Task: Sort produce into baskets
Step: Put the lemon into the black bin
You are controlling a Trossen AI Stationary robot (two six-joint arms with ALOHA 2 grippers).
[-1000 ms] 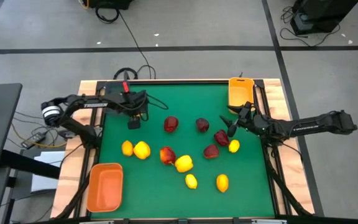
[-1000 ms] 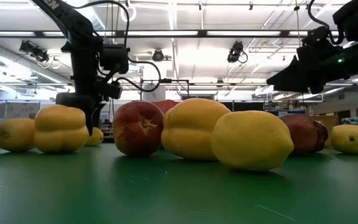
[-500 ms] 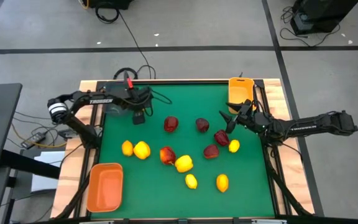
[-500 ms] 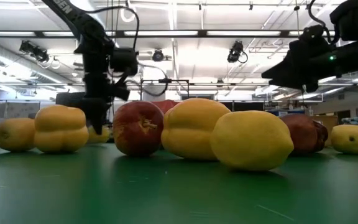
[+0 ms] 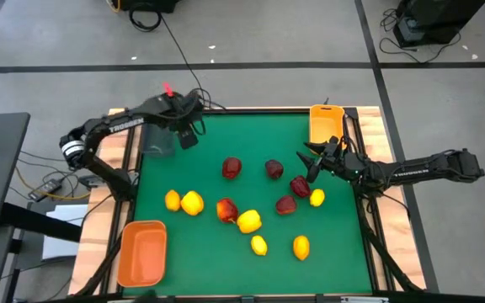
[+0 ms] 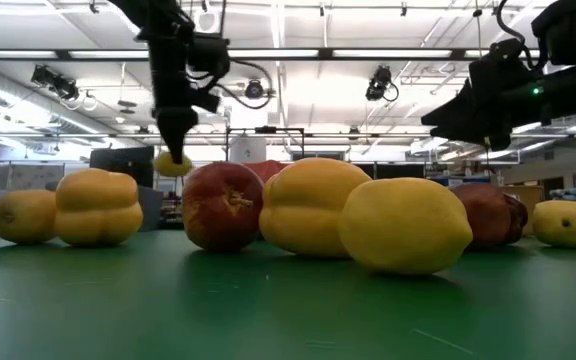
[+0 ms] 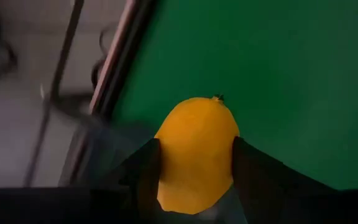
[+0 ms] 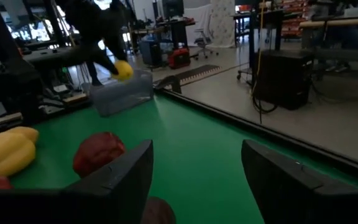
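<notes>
Left end effector (image 7: 194,163) gripping lemon (image 7: 196,152), its underside hidden, bin (image 5: 157,140) faint

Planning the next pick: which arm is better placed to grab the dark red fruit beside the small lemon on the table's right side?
Right. The right gripper hangs open just beside that dark red fruit, while the left gripper is across the table, shut on a lemon.

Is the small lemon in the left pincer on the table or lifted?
Lifted. The lemon hangs clear above the table, clamped in the left pincer.
</notes>
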